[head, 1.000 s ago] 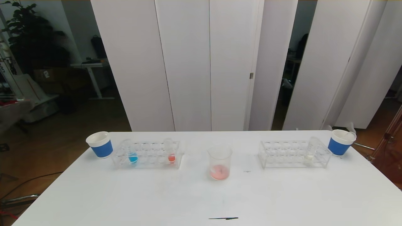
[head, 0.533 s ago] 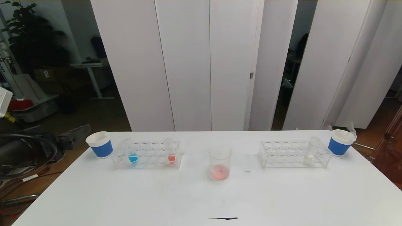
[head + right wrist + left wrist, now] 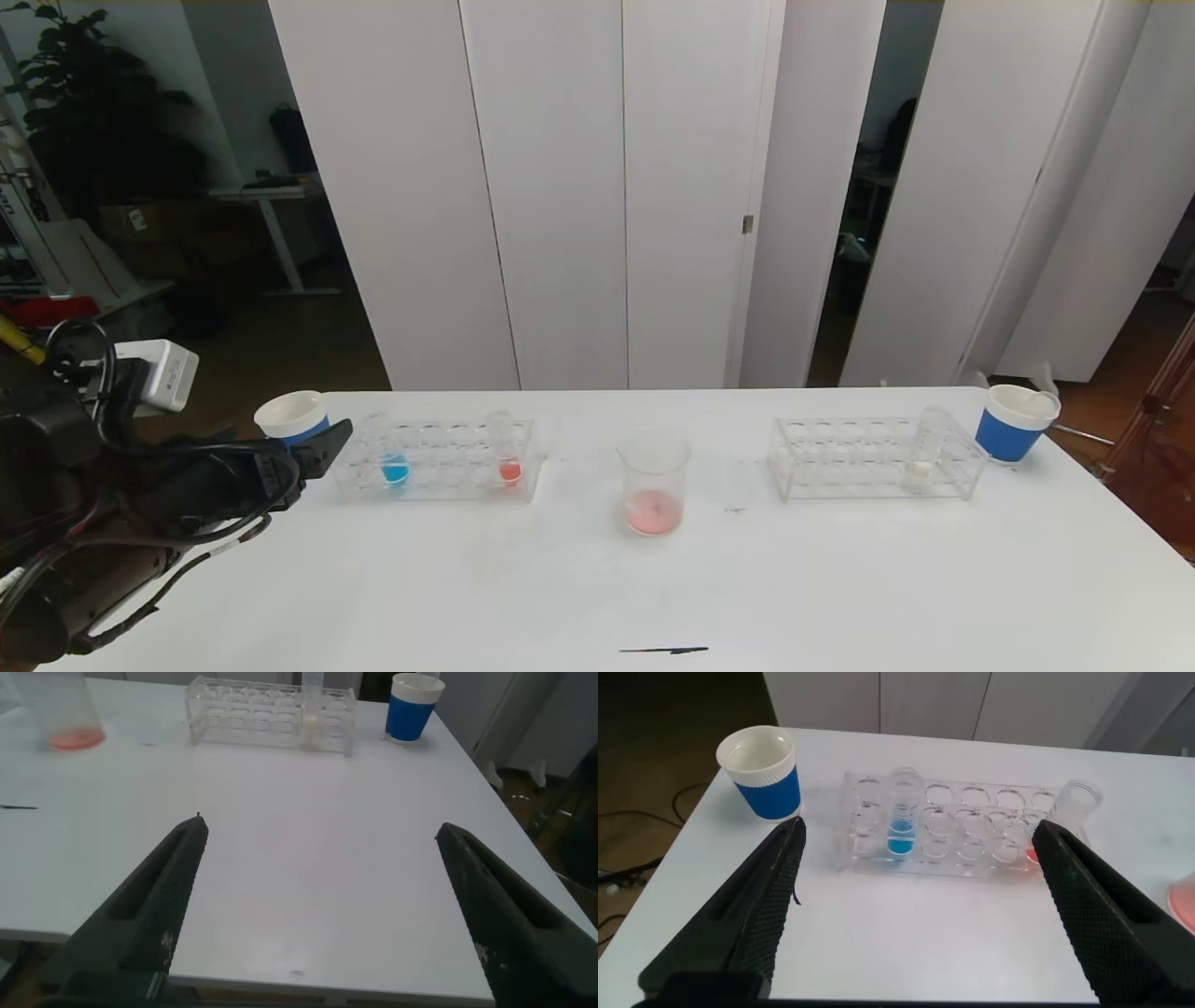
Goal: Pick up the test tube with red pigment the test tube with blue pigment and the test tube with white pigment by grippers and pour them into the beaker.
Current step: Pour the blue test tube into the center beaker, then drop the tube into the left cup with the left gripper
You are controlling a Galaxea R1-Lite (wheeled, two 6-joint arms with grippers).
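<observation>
Bright, even light on the white table (image 3: 597, 579); dim background, perhaps slight softness.

The left gripper (image 3: 322, 448) covers the lower half of the paper cup (image 3: 291, 417) just beyond its fingertips in the head view, its arm runs off that view's edge, and the right gripper (image 3: 318, 905) goes unseen there.
</observation>
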